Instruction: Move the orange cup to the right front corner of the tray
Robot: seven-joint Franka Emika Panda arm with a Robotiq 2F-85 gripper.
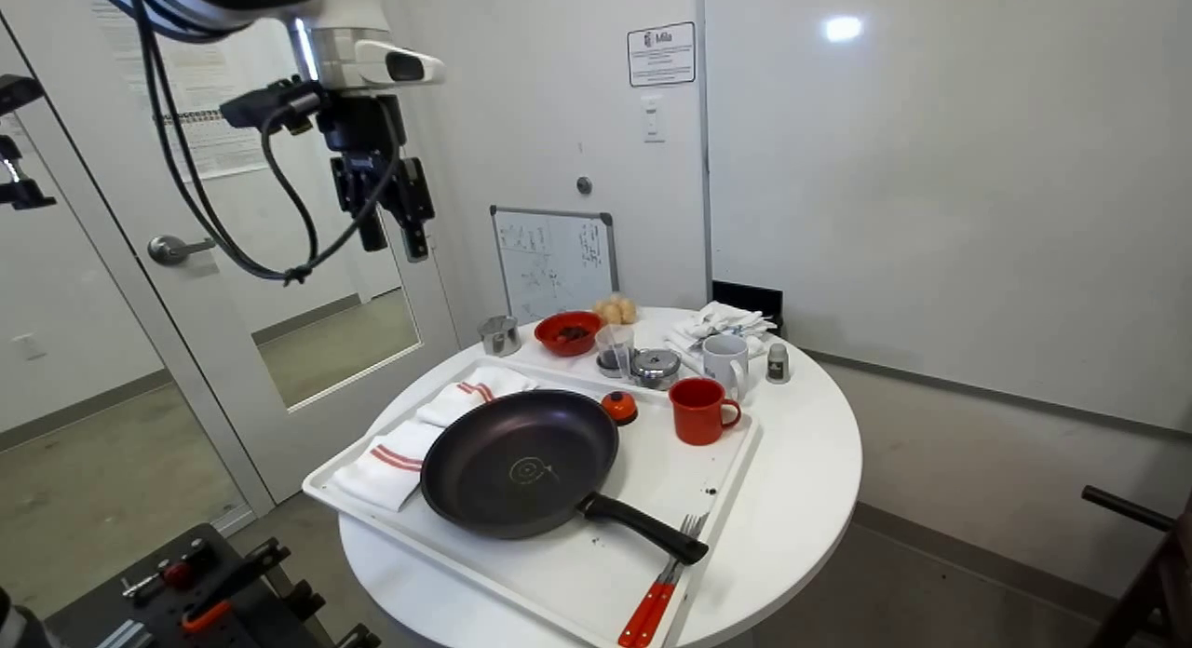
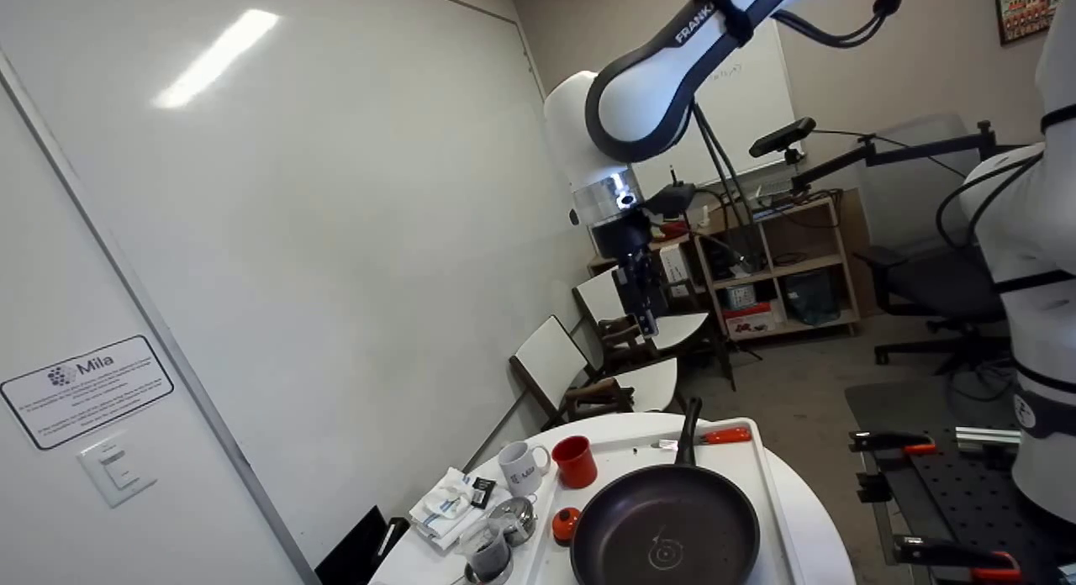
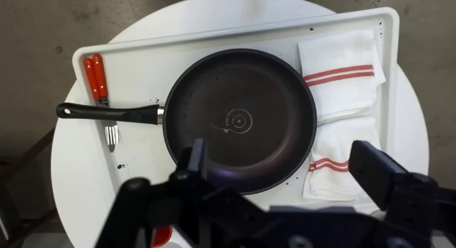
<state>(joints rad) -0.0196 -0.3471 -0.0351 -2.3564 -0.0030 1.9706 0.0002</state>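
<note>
The orange cup (image 1: 698,411) is a red-orange mug with a side handle. It stands upright on the white tray (image 1: 652,457), near one corner, in both exterior views (image 2: 575,461). In the wrist view only a bit of the cup (image 3: 162,236) shows at the bottom edge, mostly hidden behind the gripper. The tray (image 3: 139,75) fills much of the wrist view. My gripper (image 1: 396,243) is high above the table, apart from the cup. In the wrist view its fingers (image 3: 279,155) are wide apart with nothing between them.
A black frying pan (image 1: 521,466) lies mid-tray, its handle crossing a red-handled fork and knife (image 3: 95,77). Folded striped towels (image 3: 338,87) and a small orange round object (image 1: 619,407) are on the tray. A white mug (image 1: 725,359), red bowl (image 1: 568,333) and metal tins (image 1: 656,365) stand beyond it.
</note>
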